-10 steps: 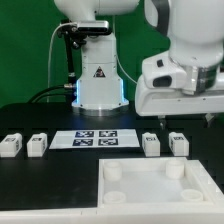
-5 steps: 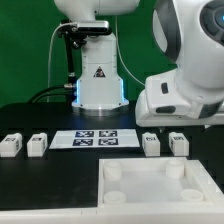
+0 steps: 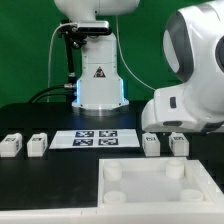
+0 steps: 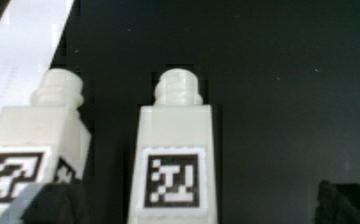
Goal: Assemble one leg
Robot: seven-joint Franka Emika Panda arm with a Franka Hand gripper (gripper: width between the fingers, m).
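Note:
Four legs lie on the black table in the exterior view: two at its left (image 3: 10, 146) (image 3: 37, 144) and two at its right (image 3: 151, 144) (image 3: 179, 143). The arm's white hand (image 3: 185, 108) hangs low just above the right pair, and its fingers are hidden there. In the wrist view my gripper (image 4: 195, 205) is open, with dark fingertips (image 4: 346, 200) on either side of one tagged leg (image 4: 177, 150). That leg lies between the jaws, untouched. A second tagged leg (image 4: 44, 140) lies beside it, near the other fingertip.
The large white panel with round corner sockets (image 3: 150, 190) lies at the front. The marker board (image 3: 96, 138) lies in the middle in front of the robot base (image 3: 98, 85); its edge also shows in the wrist view (image 4: 17, 50).
The arm has come down, lowering the hand over the right pair of legs. The legs and the panel have not moved.

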